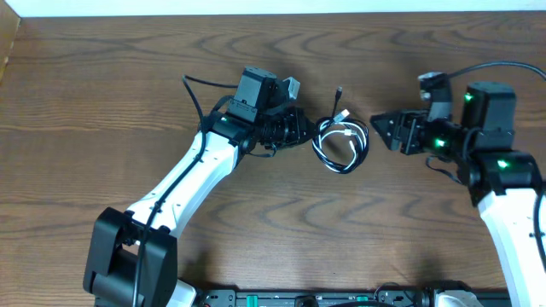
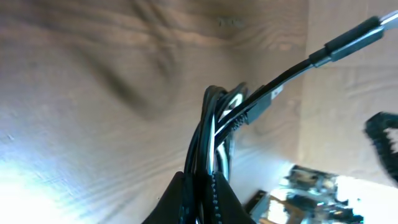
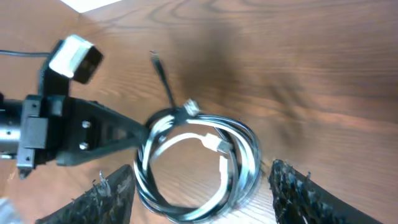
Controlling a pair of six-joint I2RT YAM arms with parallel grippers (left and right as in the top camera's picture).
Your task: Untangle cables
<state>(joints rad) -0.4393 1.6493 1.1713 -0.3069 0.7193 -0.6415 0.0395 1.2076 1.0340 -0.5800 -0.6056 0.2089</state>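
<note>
Firmly, left pincer (image 1: 307, 132) clamps cables (image 1: 343, 143) above wooden table (image 1: 111, 68).

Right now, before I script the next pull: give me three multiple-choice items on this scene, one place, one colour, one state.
1. The cable coil lies:
A) between the left gripper and the right gripper
B) at the table's left edge
C) under the left arm's base

2. Its strand colours:
A) red and blue
B) black and white
C) all yellow

3. The left gripper's jaws are:
A) wide open above the coil
B) shut on nothing
C) shut on the coil

Key:
1 A, the overhead view shows the coil between both grippers.
2 B, the right wrist view shows black and white strands.
3 C, the left wrist view shows strands pinched in the jaws.
</note>
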